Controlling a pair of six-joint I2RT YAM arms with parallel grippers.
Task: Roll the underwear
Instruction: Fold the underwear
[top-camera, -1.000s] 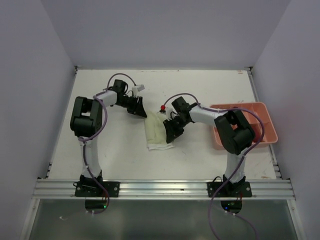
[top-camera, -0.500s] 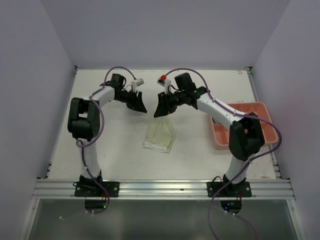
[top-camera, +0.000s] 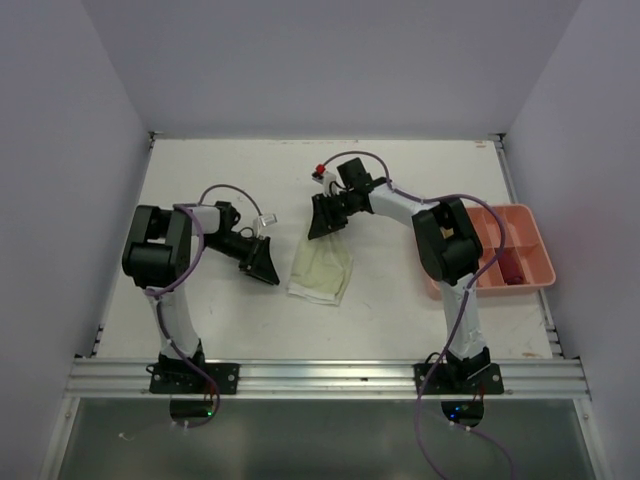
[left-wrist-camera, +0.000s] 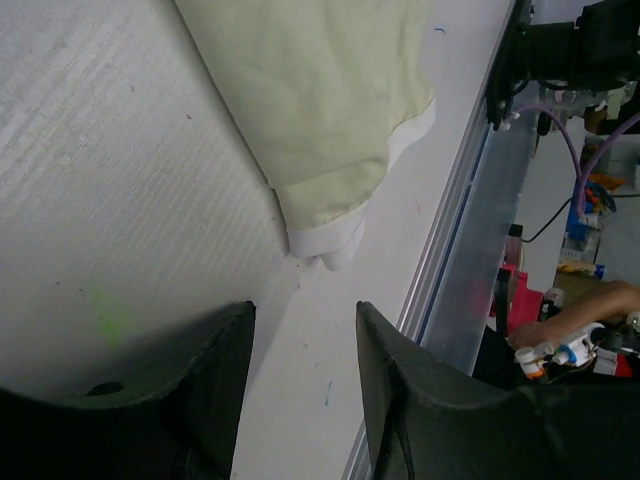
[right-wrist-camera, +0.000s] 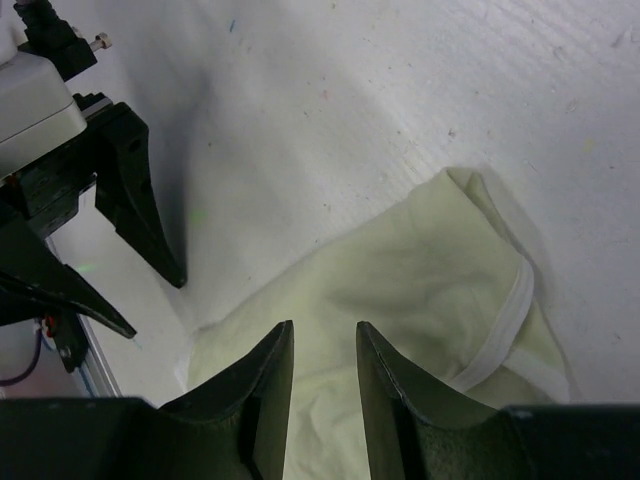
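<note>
Overhead: the pale underwear (top-camera: 321, 272) lies flat at centre frame, between the left gripper (top-camera: 265, 268) and the right gripper (top-camera: 322, 222). Left wrist: fingers apart and empty, so pinch the underwear's corner squarely. Right wrist: fingers slightly parted and empty, so grip evenly.

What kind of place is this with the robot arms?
Probably a robot lab's test booth: the left arm and right arm are bolted to a metal rail at a white table, plain panels wall it in, and pale yellow-green underwear lies on it.
</note>
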